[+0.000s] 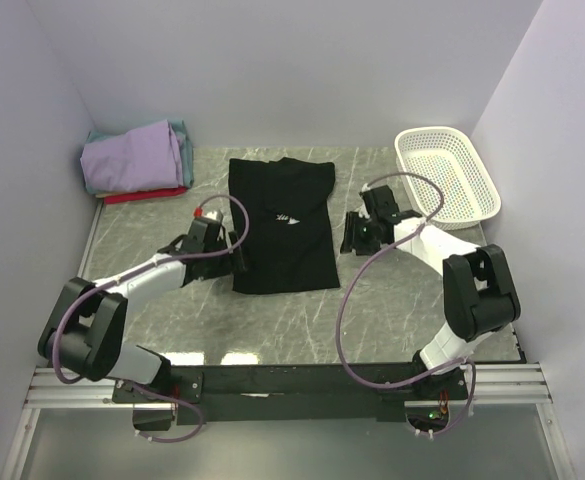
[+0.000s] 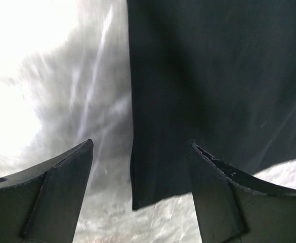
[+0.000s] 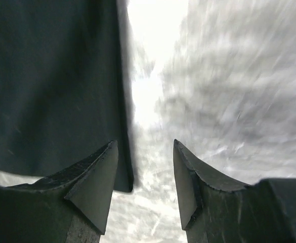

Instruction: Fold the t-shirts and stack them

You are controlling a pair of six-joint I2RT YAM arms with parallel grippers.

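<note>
A black t-shirt (image 1: pixel 282 225) lies flat in the middle of the table, folded into a long panel with a small white mark on it. My left gripper (image 1: pixel 238 252) is open at the shirt's left edge; in the left wrist view the shirt's near corner (image 2: pixel 153 187) lies between the fingers. My right gripper (image 1: pixel 349 238) is open at the shirt's right edge; in the right wrist view the black cloth (image 3: pixel 51 86) lies by the left finger. A stack of folded shirts sits at the back left: lavender (image 1: pixel 132 157), teal (image 1: pixel 181 133), red (image 1: pixel 144 195).
A white plastic mesh basket (image 1: pixel 446 172) stands at the back right. The grey marble table (image 1: pixel 392 300) is walled by pale panels on three sides. A black rail (image 1: pixel 302 380) carries the arm bases at the near edge.
</note>
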